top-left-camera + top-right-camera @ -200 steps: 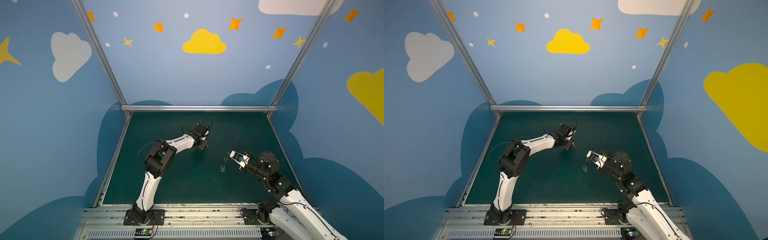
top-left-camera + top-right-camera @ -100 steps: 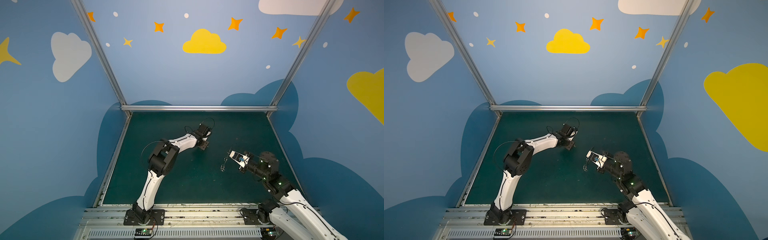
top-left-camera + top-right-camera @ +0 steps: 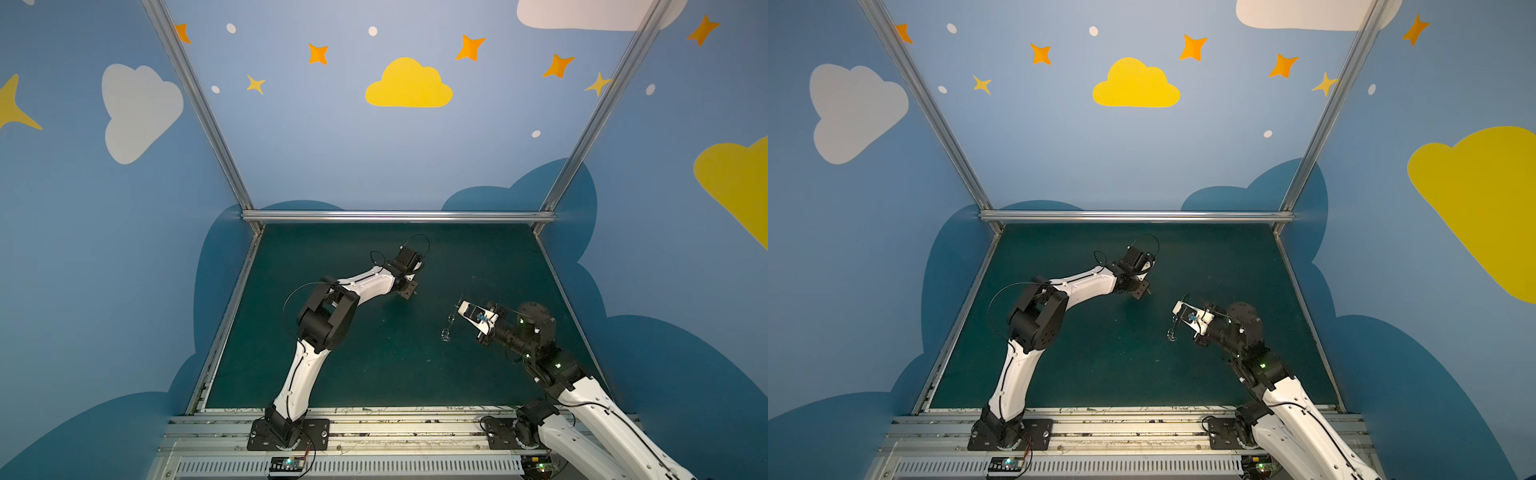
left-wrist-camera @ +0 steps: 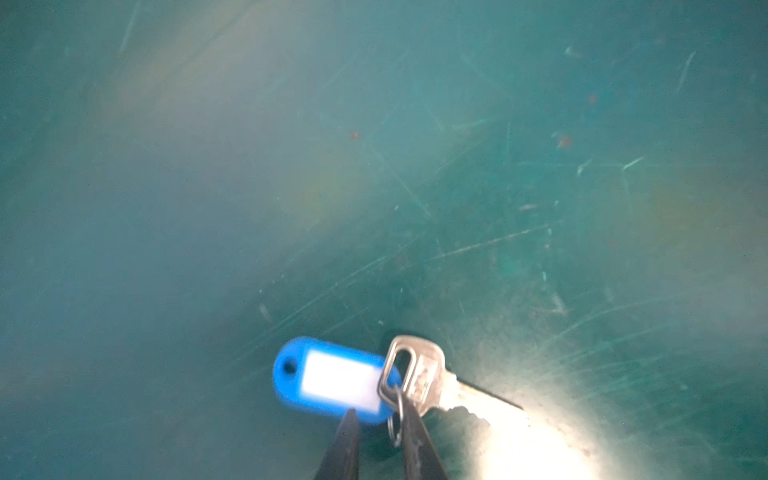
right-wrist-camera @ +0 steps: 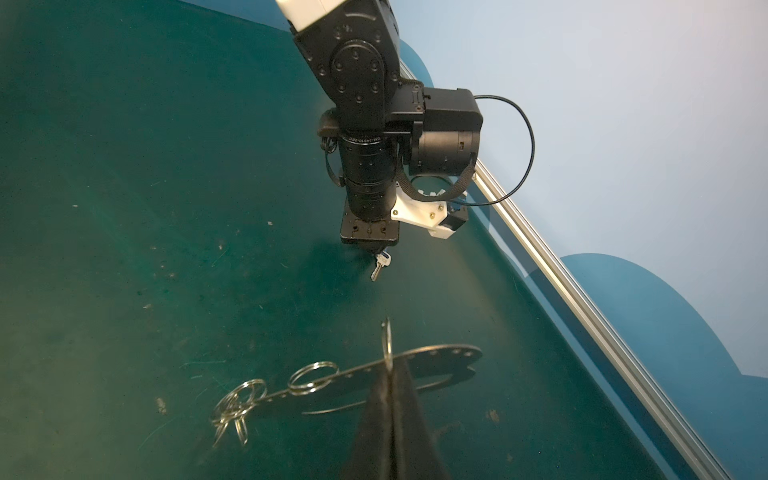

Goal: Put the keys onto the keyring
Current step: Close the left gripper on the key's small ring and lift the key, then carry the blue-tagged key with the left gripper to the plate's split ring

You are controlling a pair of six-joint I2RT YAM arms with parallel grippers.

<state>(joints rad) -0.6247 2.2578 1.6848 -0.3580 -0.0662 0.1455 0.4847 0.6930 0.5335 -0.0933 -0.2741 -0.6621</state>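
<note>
Key [image 4: 424,378] silver, lying on green mat [image 4: 374,166], stamp blurred | blue tag [image 4: 332,380] label blank | left gripper [image 4: 377,409] slightly open, astride small ring [image 4: 397,424] | right gripper [image 5: 390,374] clamped on keyring plate [image 5: 440,357], held off mat, well apart from key

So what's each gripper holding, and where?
Right gripper: keyring, by a split ring on its edge. Left gripper: nothing; jaws astride the small ring on the key.

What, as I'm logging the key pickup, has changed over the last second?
The left arm reached slightly further towards the middle, the left tool now over the silver metal key on a blue plastic tag, jaws narrowly apart, nothing gripped. The right tool, shut on the flat grey handbag-shaped metal keyring, stayed put.
</note>
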